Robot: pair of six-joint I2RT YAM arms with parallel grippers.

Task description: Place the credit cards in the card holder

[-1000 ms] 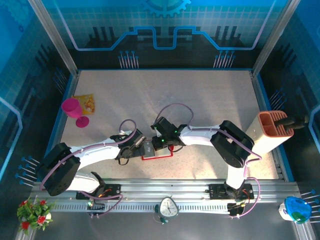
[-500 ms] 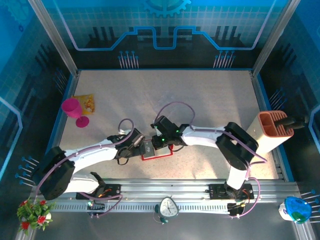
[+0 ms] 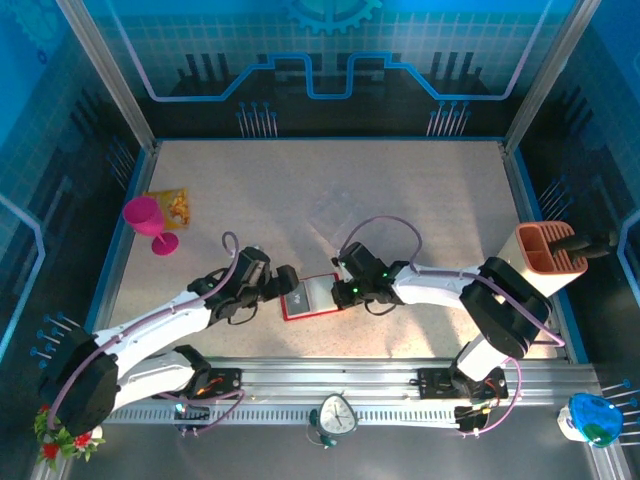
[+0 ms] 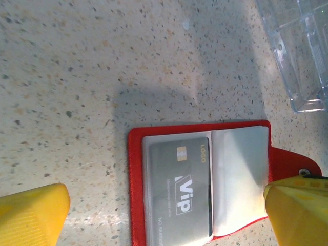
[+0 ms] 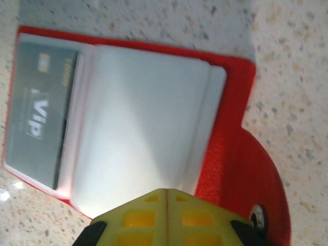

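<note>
Well out to the left gripper's outer side, at the worktop's edge: a pink goblet, with a yellow-orange packet just beside it. Far past the right gripper, on its outer side: an orange-brown two-slot rack with a dark handle poking out. Ahead of the left gripper and off to its right: a clear plastic box, apart from the card holder.

Between the two grippers, opened flat on the worktop: that card holder, long axis running from one gripper to the other, snap tab toward the right gripper. Tucked into the pocket on the left gripper's side: one grey credit card lettered "Vip", long axis crosswise to the holder's.

As for the left gripper: spread wide, gripping nothing, straddling the holder, with one finger covering the tab's corner. As for the right gripper: pinched fully together, poised over the edge of the pale leaf; contact with it impossible to tell.
</note>
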